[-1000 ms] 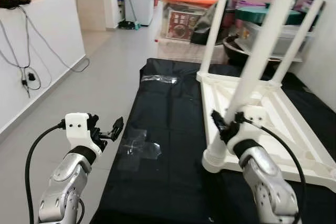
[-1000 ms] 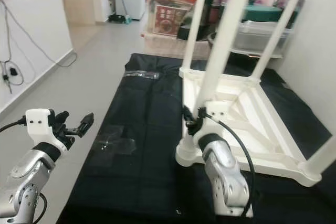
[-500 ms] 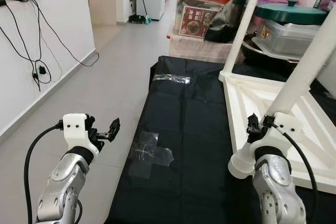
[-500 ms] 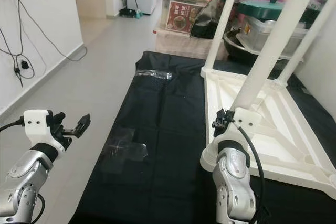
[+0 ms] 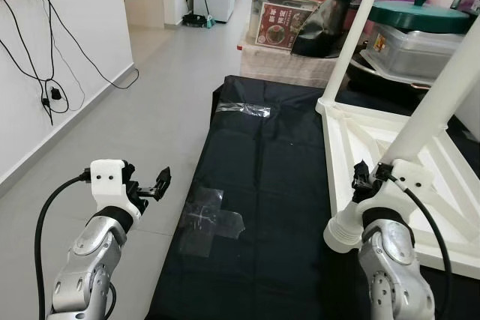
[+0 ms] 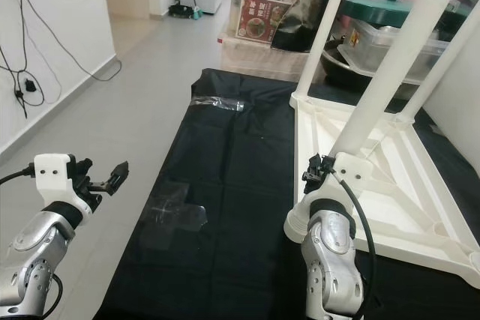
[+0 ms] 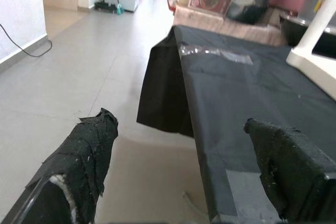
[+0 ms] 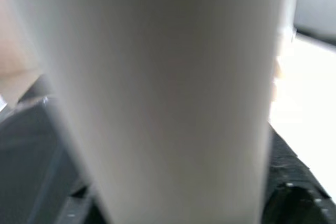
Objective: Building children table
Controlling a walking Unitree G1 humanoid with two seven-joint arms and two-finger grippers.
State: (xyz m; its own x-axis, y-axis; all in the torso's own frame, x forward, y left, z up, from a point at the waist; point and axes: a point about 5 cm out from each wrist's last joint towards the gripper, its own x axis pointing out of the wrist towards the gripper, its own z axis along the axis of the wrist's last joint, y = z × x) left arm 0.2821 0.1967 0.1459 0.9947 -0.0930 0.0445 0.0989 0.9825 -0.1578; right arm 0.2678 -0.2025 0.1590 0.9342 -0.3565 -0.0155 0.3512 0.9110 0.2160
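Observation:
A white children's table [image 5: 360, 136] lies upside down on a black cloth [image 5: 262, 162], its legs pointing up. The near leg [image 5: 439, 106] rises from the table's front left corner, and another leg [image 5: 352, 35] stands at the far corner. My right gripper [image 5: 360, 180] is low on the near leg, just above its socket, shut on it; in the right wrist view the white leg [image 8: 168, 93] sits between the dark fingers. Left of the cloth, over the grey floor, my left gripper [image 5: 159, 183] hangs open with nothing between its fingers [image 7: 94, 135].
A patch of clear tape [image 5: 210, 219] sticks to the cloth near my left gripper, with another strip [image 5: 244, 110] farther back. Storage boxes [image 5: 289, 13] and a green-lidded pot [image 5: 416, 20] crowd the far end. A white wall with hanging cables [image 5: 45, 73] runs along the left.
The camera has panned left and tilted, so the table sits further right in the picture. My right gripper stays at the near leg; the left gripper keeps its open pose.

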